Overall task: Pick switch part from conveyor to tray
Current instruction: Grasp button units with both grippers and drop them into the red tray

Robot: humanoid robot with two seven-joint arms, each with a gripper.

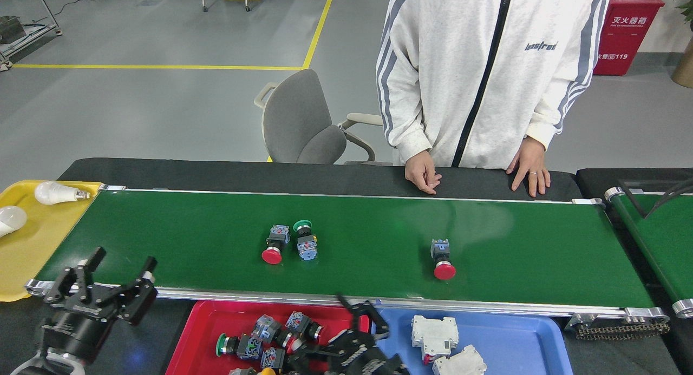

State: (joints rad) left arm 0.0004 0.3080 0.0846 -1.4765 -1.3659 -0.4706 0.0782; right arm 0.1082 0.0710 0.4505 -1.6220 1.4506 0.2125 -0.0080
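The conveyor (162,239) runs from 9 o'clock to 3 o'clock across the middle of the head view, a dark-green belt with silver rails. 3 switch parts lie on it. At about 8 o'clock from the belt's centre, a red-capped switch (274,245) and a green-capped switch (305,239) lie just beside each other, the red cap pointing toward 6 o'clock and the green cap toward 12 o'clock. Well apart from them, toward 3 o'clock, another red-capped switch part (441,259) lies alone with its cap toward 6 o'clock.

At 6 o'clock, below the near rail, a red tray (211,323) holds a cluster of switch parts (265,340) with green, red and yellow caps. Just beside it at 5 o'clock a blue tray (520,342) holds 2 white breaker-like blocks (435,333).

The right gripper (354,340) is low over the seam between the red and blue trays, its dark fingers spread apart with nothing between them. The left gripper (116,277) sits at 8 o'clock over the near rail's left end, its fingers wide apart and empty.

At 9 o'clock a yellow tray (27,256) carries 2 light bulbs (54,192). At 12 o'clock a person in a white jacket (476,72) stands behind the black surface (243,175), both hands resting on its edge. A grey chair (300,126) stands at 11 o'clock. A second green belt (658,239) shows at 3 o'clock.
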